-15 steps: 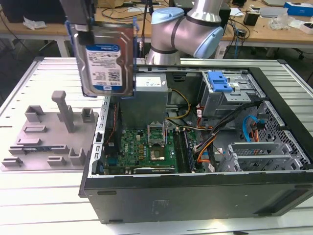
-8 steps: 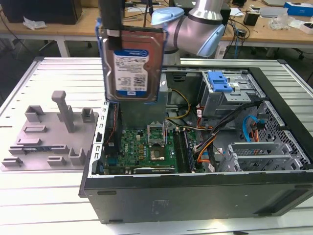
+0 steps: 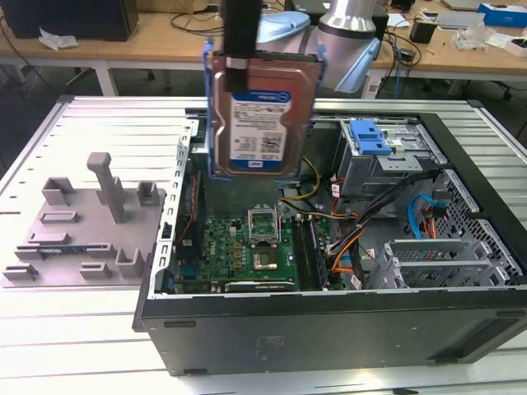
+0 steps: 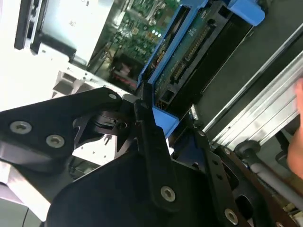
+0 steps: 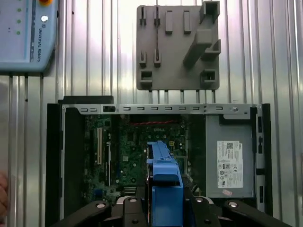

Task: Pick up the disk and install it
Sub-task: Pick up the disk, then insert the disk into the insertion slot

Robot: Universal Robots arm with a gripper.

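Black end effector (image 4: 150, 116) pinches the flat silver-grey metal disk (image 3: 262, 115) by its blue plastic rails. The disk hangs upright above the open black computer case (image 3: 329, 325) on the ribbed metal surface (image 3: 82, 329).

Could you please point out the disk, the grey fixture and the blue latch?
disk (image 3: 262, 123): exterior view, on its label.
fixture (image 3: 72, 237): exterior view, on its base plate.
latch (image 3: 368, 138): exterior view, on its ribbed face.

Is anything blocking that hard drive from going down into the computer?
Nothing visible does. The gripper holds the disk upright over the open computer case, with only open space between it and the motherboard.
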